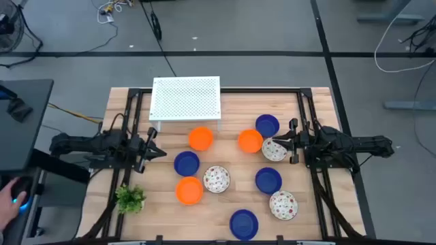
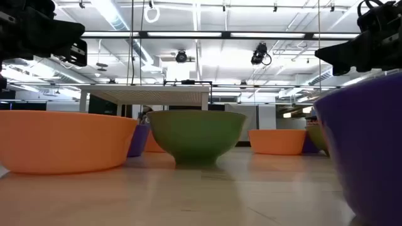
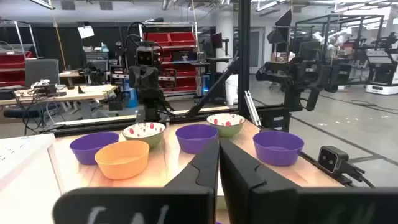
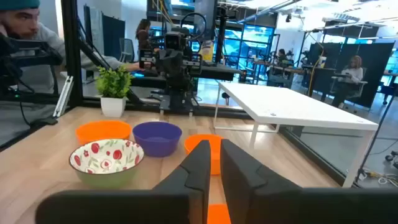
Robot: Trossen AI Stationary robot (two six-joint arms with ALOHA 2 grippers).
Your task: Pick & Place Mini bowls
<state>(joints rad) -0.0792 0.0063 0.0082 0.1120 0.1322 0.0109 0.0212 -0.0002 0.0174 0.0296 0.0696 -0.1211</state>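
Note:
Several mini bowls stand on their bases on the wooden table (image 1: 313, 224): orange ones (image 1: 199, 138) (image 1: 250, 141) (image 1: 189, 190), blue ones (image 1: 267, 125) (image 1: 186, 163) (image 1: 268, 180) (image 1: 244, 224), and white speckled ones (image 1: 274, 150) (image 1: 216, 179) (image 1: 283, 205). My left gripper (image 1: 161, 152) (image 3: 217, 163) hovers shut at the table's left, just left of the blue bowl, with nothing in it. My right gripper (image 1: 279, 141) (image 4: 214, 159) hovers slightly open at the right, over the edge of a speckled bowl, also holding nothing. The low view shows both arms raised above the table.
A white perforated rack (image 1: 186, 99) stands on legs at the table's far edge. A small green plant (image 1: 129, 198) sits at the near left corner. A person's hand (image 1: 8, 201) rests beyond the table's left side. Bare wood lies between the bowls.

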